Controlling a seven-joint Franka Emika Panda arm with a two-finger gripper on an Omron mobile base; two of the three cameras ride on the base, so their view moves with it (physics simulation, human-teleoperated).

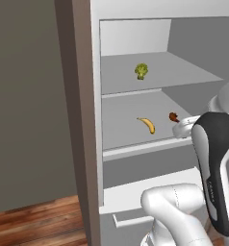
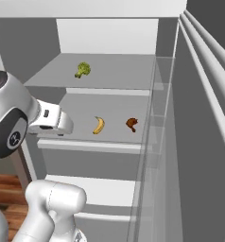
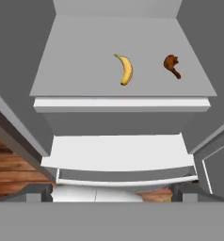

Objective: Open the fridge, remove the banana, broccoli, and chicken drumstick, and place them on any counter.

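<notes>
Fridge point(image 2: 109, 35) stands open, so step one looks done. All three items are on its shelves; none is on a counter yet.

Left to right, as seen from the gripper point(image 3: 114, 190): banana point(image 3: 125, 69) ahead and slightly right, on the middle shelf; drumstick point(image 3: 172, 65) further right on the same shelf, well apart from the banana. Broccoli point(image 2: 82, 69) sits one shelf higher, above the gripper's line and to the left.

Gripper is outside the shelf's front edge, fingers wide apart, holding nothing. It looks down at the shelf, with the drawer handle point(image 3: 125, 181) just beyond the tips.

Judgement: all three removals remain, and the banana is the nearest reach.
</notes>
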